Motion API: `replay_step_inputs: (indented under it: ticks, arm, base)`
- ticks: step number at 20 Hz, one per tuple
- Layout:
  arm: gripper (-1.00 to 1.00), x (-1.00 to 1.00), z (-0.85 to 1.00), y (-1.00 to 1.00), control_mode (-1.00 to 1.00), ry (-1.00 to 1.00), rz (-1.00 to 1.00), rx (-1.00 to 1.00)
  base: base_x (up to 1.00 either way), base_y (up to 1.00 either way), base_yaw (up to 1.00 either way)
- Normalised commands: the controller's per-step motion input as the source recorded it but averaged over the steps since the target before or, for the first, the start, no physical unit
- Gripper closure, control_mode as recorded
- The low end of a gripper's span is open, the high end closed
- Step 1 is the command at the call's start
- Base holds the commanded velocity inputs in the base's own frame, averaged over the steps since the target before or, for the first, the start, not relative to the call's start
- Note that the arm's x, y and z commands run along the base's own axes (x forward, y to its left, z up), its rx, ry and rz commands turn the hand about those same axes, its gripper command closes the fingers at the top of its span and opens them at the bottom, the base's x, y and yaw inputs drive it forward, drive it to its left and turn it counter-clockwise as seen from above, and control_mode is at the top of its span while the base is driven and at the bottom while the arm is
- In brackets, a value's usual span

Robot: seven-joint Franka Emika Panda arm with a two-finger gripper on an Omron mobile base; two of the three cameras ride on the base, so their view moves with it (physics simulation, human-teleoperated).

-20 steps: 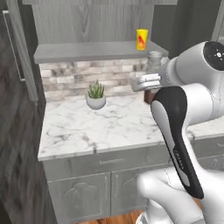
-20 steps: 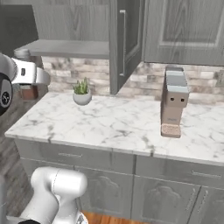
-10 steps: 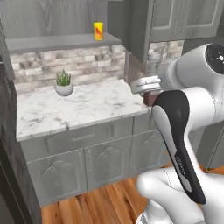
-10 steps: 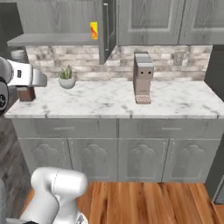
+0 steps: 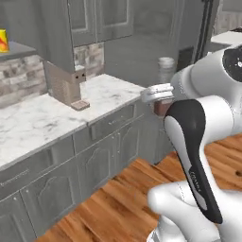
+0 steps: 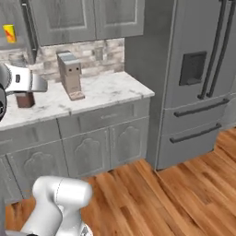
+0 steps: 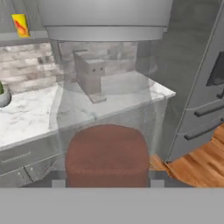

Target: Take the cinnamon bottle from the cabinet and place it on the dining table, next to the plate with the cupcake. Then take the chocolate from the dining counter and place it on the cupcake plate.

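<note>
Jaws closed on the cinnamon bottle [image 7: 107,131], gripper [image 7: 107,181] carrying it in the air beside the marble surface [image 5: 38,120]. Brown coffee machine [image 6: 69,76] sitting on that surface, fridge [image 6: 198,78] standing just beside it.

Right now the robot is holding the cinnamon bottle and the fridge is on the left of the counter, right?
Not quite. The gripper does hold the cinnamon bottle, but the fridge stands to the right of the counter, as the right base view shows.
</note>
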Motion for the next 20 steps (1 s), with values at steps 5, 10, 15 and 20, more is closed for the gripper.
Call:
replay_step_inputs:
  ticks: [5,10,15,20]
  arm:
    - [1.0,0.0,0.0,0.0,1.0,0.0,0.0,0.0]
    - [1.0,0.0,0.0,0.0,1.0,0.0,0.0,0.0]
    - [1.0,0.0,0.0,0.0,1.0,0.0,0.0,0.0]
    - [1.0,0.0,0.0,0.0,1.0,0.0,0.0,0.0]
  base:
    - [0.0,-0.7,-0.7]
    - [0.0,-0.7,-0.68]
    - [0.0,-0.66,-0.57]
    - [0.0,-0.1,-0.47]
